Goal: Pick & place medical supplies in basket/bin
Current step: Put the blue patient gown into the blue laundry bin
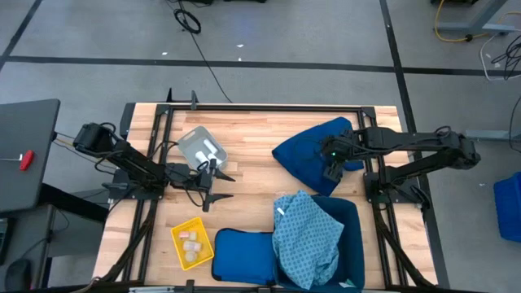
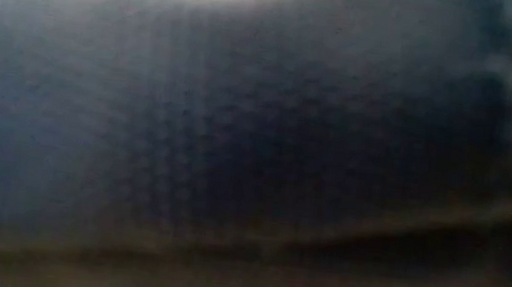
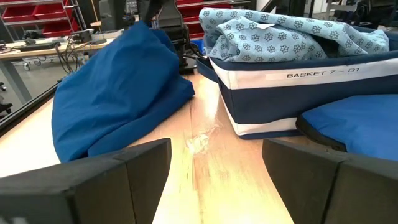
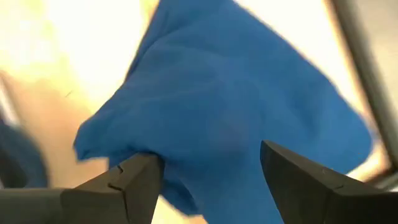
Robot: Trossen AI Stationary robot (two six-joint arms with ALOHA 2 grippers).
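The dark blue cloth (image 1: 308,155) lies heaped on the table's far right part, also seen in the left wrist view (image 3: 118,93). My right gripper (image 1: 332,163) is over its right side, open, with a bulge of the cloth (image 4: 217,112) between its fingers. My left gripper (image 1: 223,185) is open and hovers left of centre, pointing right. The light blue patterned cloth (image 1: 305,236) lies in the dark blue bin (image 1: 352,220) and hangs over its rim. The yellow mesh basket (image 1: 192,244) holds a few pale packets. The grey tray (image 1: 202,148) holds white pieces. My right gripper comes at the dark blue cloth from above, slanting from the table's right. Its open fingers (image 4: 134,180) stand on either side of a raised bulge of cloth (image 4: 186,149). I cannot tell whether they touch it. The cloth rests on the table.
A flat blue pad (image 1: 244,254) lies at the near edge, left of the bin. The bin's white band reads "BASKET 7 - D1" (image 3: 323,73). Bare wood (image 3: 205,155) runs between my left gripper and the cloth. Something dark and blurred fills the low view.
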